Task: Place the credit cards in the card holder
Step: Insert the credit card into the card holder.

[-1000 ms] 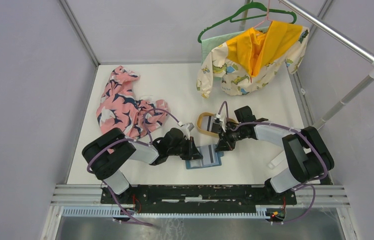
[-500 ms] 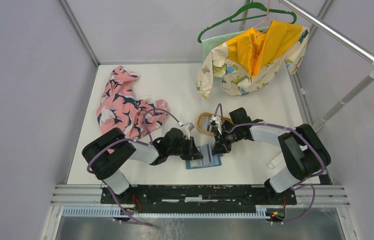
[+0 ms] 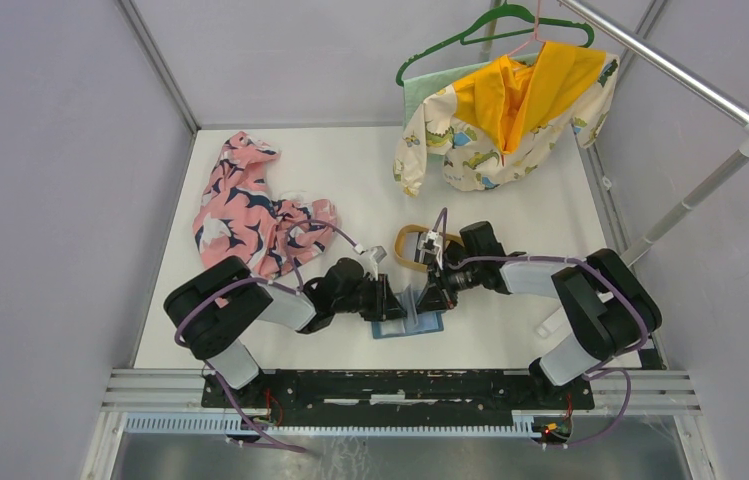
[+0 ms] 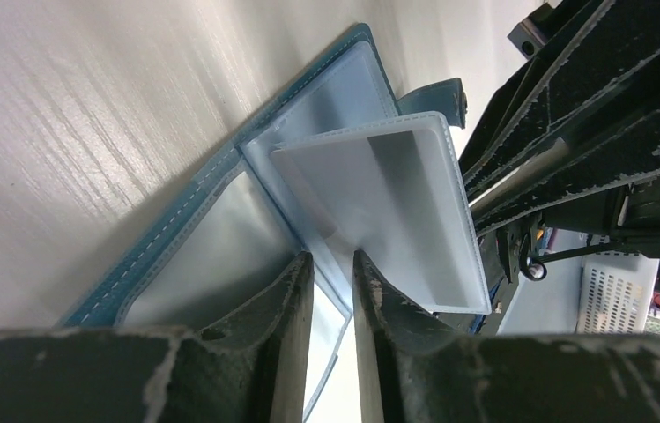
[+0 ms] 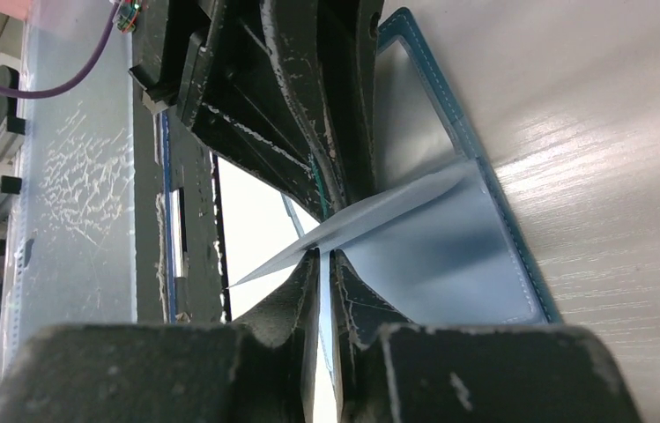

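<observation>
Small teal-blue bifold card holder (image 3: 410, 328): we find it open and flat on the white table (image 3: 350, 180), centre, by the near edge. Its clear plastic pocket leaf (image 4: 388, 203) stands raised, pinched by the right gripper (image 5: 322, 261). Left gripper (image 4: 332, 266): fingers nearly together over the holder; we cannot tell whether they grip. Tan oval wooden tray (image 3: 399, 248) lies just beyond.

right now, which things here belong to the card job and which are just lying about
On the job: card holder, lying open; right claw pinching its clear sleeve; left claw at its fold. A grey card with a black stripe lies in the tan oval tray.
Lying about: pink patterned cloth; dinosaur-print garment hanging at the back.
</observation>
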Action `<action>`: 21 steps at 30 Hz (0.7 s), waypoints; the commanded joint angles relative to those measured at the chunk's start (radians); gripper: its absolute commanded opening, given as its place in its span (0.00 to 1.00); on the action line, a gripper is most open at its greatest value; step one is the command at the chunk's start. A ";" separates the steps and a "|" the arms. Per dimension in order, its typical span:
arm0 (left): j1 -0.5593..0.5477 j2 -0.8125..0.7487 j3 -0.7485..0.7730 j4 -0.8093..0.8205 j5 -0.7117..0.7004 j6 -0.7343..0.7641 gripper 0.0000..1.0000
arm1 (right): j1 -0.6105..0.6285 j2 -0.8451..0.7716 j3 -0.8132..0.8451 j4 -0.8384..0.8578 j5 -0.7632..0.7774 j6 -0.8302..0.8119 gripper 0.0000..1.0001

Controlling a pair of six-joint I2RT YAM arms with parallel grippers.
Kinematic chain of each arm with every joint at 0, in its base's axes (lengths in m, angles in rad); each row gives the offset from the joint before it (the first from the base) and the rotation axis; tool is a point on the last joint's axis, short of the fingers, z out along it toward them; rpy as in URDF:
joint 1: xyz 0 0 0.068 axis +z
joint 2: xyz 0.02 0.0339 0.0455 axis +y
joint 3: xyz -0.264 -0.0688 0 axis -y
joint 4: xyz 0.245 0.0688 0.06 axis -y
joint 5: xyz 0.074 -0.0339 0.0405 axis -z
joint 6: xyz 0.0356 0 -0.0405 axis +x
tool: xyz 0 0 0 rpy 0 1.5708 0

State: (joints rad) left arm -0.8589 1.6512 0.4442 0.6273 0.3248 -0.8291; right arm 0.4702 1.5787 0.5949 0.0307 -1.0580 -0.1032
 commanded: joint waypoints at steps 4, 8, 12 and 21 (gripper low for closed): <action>0.014 -0.056 -0.063 0.003 -0.013 -0.041 0.36 | 0.020 0.019 -0.054 0.273 -0.041 0.196 0.14; 0.018 -0.109 -0.089 0.004 -0.026 -0.051 0.39 | 0.030 0.024 -0.062 0.309 -0.023 0.220 0.15; 0.017 -0.167 -0.108 -0.011 -0.045 -0.053 0.47 | 0.050 0.026 -0.067 0.327 0.010 0.232 0.17; 0.018 -0.236 -0.138 -0.090 -0.137 -0.073 0.50 | 0.090 0.040 -0.051 0.330 0.053 0.234 0.19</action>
State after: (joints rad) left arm -0.8459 1.4574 0.3294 0.5694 0.2630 -0.8669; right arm 0.5453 1.6142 0.5331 0.3099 -1.0309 0.1211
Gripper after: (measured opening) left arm 0.494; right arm 0.187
